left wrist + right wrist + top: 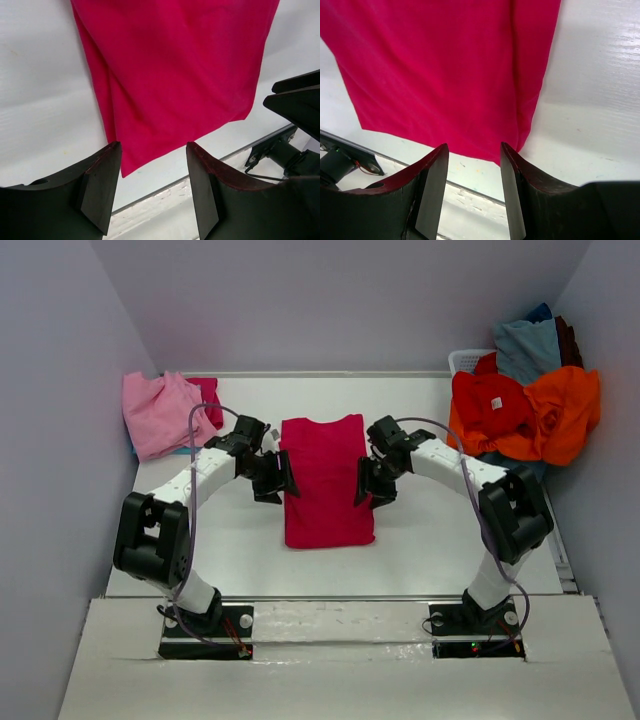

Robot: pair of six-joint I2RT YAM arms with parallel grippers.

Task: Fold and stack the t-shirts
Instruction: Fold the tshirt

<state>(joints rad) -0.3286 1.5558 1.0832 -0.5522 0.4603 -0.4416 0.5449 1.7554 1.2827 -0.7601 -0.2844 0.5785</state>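
Crimson-magenta t-shirt [175, 75] lies flat on white table [40, 100].
Left gripper [154, 146] has jaws apart, nothing between them, fingertips framing the shirt's hem corner. A folded edge runs down the shirt's left side.

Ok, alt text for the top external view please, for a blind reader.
A crimson-magenta t-shirt, folded into a long rectangle, lies mid-table between the left pincer and right pincer. A light pink t-shirt sits far left; an orange t-shirt, a red t-shirt and a grey-blue t-shirt heap over a white basket far right.
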